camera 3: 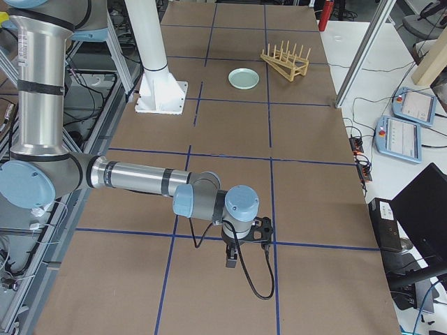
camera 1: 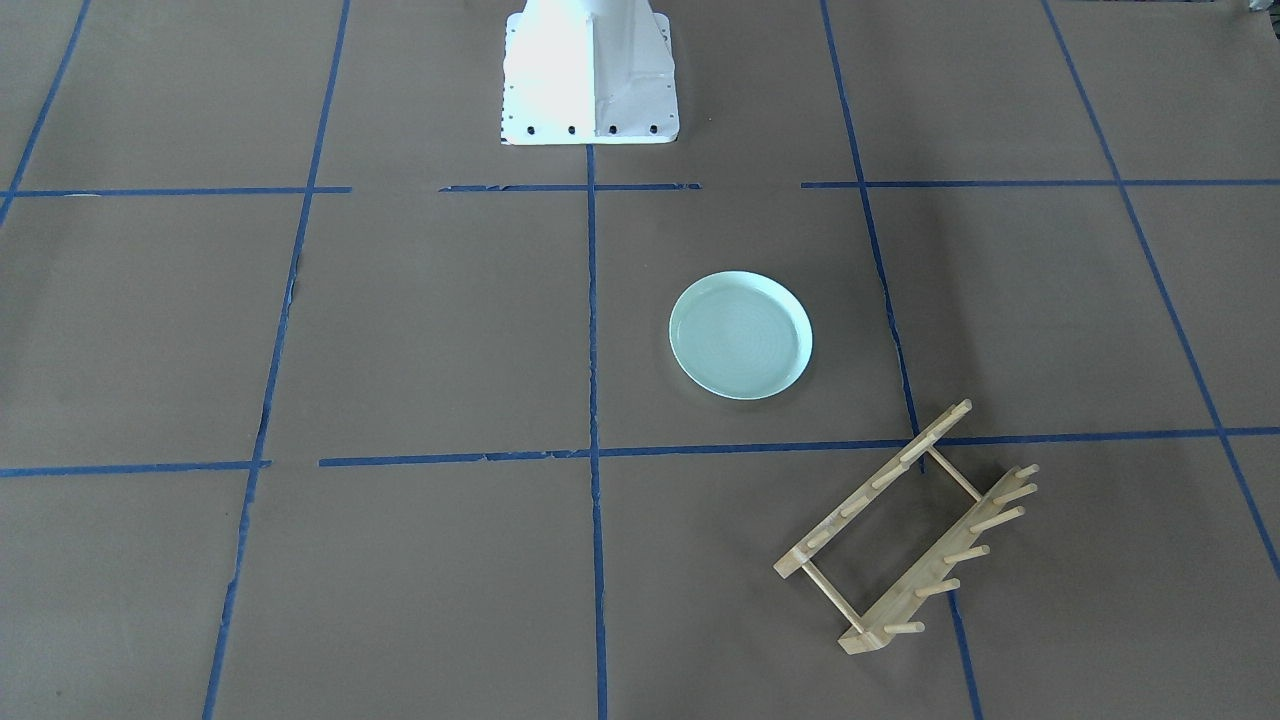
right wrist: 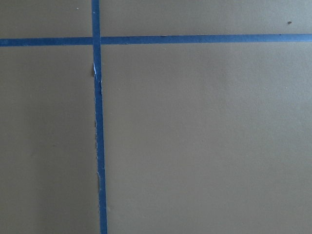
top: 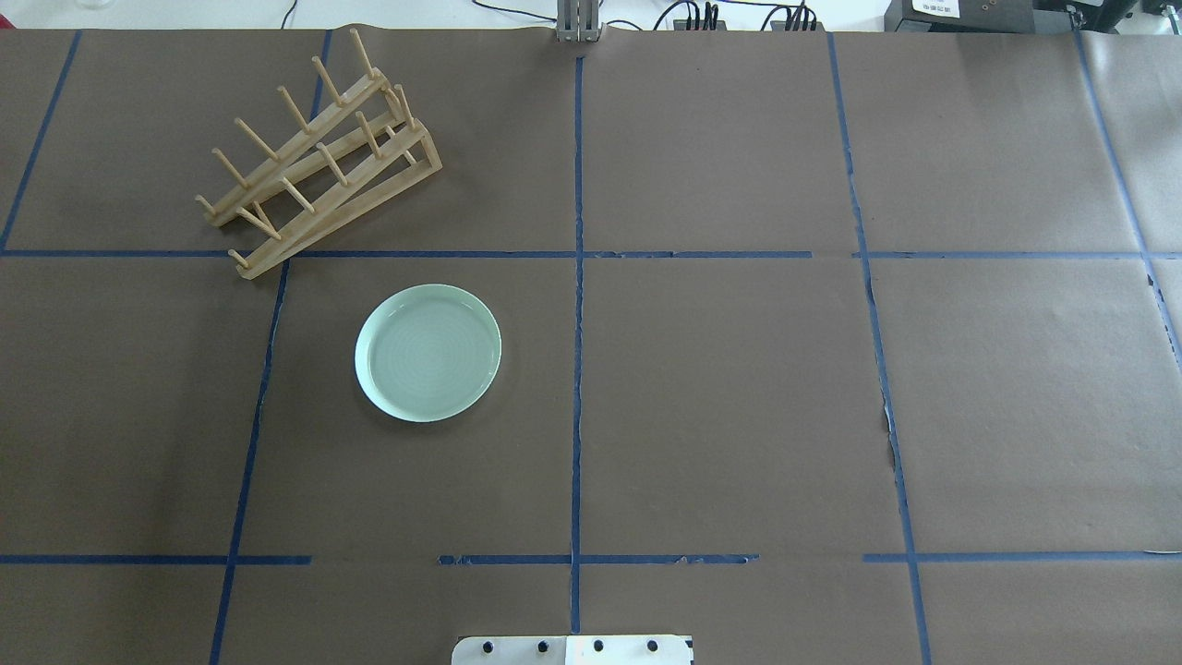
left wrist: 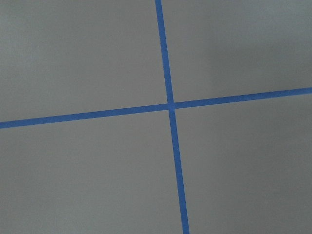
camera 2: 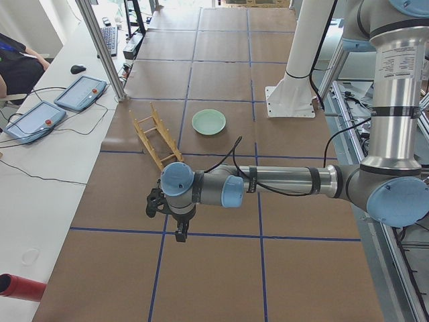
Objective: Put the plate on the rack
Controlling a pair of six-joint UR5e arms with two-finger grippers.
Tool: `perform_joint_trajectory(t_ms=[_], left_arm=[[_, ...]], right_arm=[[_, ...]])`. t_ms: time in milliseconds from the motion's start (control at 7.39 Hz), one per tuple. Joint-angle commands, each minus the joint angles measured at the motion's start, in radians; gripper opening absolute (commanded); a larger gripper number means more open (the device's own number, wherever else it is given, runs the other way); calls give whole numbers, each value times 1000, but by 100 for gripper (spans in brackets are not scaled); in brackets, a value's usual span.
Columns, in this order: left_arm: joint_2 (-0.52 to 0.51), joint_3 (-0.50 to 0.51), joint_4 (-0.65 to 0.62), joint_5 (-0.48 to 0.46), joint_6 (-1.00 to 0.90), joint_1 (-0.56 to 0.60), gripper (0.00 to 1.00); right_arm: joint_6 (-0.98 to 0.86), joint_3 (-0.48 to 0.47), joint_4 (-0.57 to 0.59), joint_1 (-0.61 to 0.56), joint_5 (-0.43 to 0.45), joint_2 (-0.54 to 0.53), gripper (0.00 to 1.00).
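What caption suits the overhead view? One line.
Mint-green plate flat on the table, apart from the empty wooden rack.

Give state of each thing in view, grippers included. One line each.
round pale mint-green plate: flat on the brown paper-covered table, right side up, empty, apart from the rack.
small light-wood peg dish rack: standing on its rails, pegs up, empty, askew to the tape grid.
left gripper: above bare table, away from both; open or shut cannot be told.
right gripper: above bare table at the far end; open or shut cannot be told.

Mint-green ringed plate [top: 428, 352], pale-wood rack [top: 343, 211]
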State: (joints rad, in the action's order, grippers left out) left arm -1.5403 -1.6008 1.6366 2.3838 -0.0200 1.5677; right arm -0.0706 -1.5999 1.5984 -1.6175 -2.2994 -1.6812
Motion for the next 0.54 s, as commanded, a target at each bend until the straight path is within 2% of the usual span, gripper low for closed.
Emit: perform_joint_trajectory(t_ms=[0,271,406], left_arm=[[-3,-1,-17,0,2,0,100],[-35,-51,-20,-2,67,-2,100],[-75,-88,-21,-2,197,-5,100]], right_arm=[[0,2,0,-1,0,0,100],[0,0,0,-1,0,0,100],[0,0,0,-1,0,0,100]])
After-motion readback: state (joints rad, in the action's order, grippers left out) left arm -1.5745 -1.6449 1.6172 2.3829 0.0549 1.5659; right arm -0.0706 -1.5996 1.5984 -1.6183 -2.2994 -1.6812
